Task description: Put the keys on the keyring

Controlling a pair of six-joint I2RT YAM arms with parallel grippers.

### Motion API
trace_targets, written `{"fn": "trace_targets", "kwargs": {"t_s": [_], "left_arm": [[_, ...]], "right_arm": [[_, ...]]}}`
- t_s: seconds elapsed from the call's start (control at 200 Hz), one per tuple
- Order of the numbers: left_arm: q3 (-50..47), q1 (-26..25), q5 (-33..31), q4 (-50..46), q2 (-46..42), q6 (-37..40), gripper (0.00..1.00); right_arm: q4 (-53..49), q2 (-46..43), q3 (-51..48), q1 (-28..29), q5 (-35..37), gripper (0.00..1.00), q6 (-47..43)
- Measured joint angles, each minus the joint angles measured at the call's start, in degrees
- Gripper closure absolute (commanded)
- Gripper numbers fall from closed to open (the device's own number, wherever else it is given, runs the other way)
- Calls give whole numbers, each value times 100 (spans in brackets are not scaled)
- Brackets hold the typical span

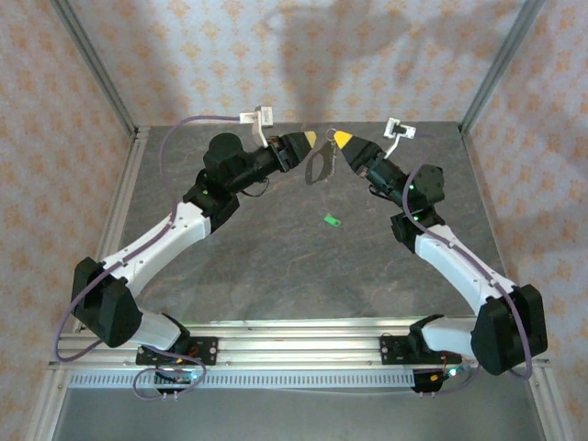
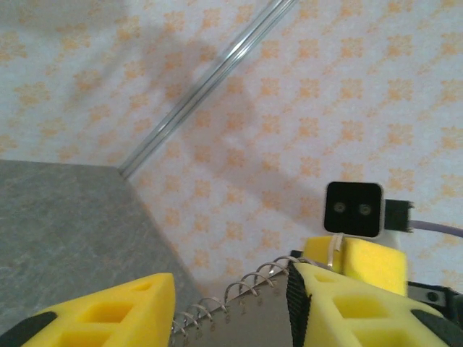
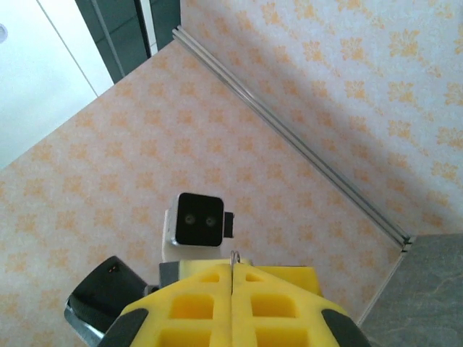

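Small green tag [image 1: 332,220]: lies flat on the grey tabletop [image 1: 276,266], on the base side of the fingertips [image 1: 310,139], nearer the right pair than the left. Patterned wall [image 1: 367,55]: pale with orange motifs, behind the fingertips. Metal corner post [image 2: 210,83]: crosses the wall diagonally beyond them.

Pale wallpaper [image 1: 386,55] patterned with orange motifs encloses a grey, marbled tabletop [image 1: 276,266] on the left, right and far sides; metal posts [image 1: 93,62] rise at the far corners.

No lettering, label, brand or number could be read anywhere (the walls [image 1: 367,55] bore a repeating orange ornament, no words).
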Motion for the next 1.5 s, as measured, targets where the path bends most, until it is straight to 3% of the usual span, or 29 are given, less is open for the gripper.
{"fn": "trace_targets", "kwargs": {"t_s": [0.16, 0.475, 1.261, 1.496], "left_arm": [[-20, -74, -15, 391, 0, -184, 64], [-28, -96, -20, 844, 59, -350, 67], [-7, -221, 79, 890, 295, -350, 74], [35, -221, 79, 892, 295, -345, 87]], "right_arm": [[197, 144, 0, 76, 114, 100, 122], [315, 219, 0, 162, 138, 100, 179], [431, 326, -2, 170, 131, 100, 240], [428, 356, -2, 170, 127, 100, 240]]}}
